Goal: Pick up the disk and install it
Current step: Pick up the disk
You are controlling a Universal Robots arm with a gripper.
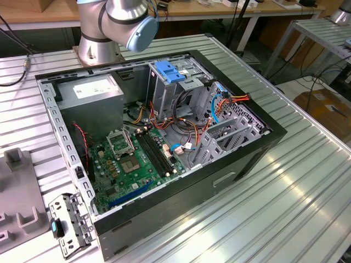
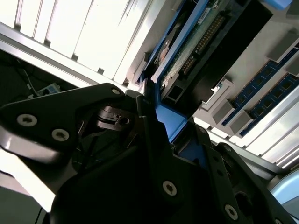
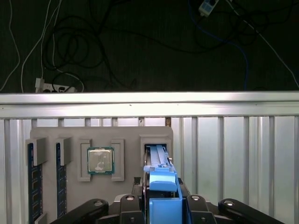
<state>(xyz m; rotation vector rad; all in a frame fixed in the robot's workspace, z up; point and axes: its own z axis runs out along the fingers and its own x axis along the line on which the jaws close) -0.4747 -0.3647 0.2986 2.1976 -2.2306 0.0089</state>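
I have the claw point(image 3: 163, 203) pinched on the blue-framed disk point(image 3: 162, 179), on edge at its slot in the grey holder point(image 3: 126, 133) on the tabletop point(image 3: 233, 154), in the first wrist view; any tilt, I judge, could jam it there or loosen the grip.

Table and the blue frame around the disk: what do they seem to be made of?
Table: looks like bare aluminium, ribbed, silvery and brightly reflective. Blue frame on the disk: probably moulded plastic, given its uniform matte colour and soft rounded edges.
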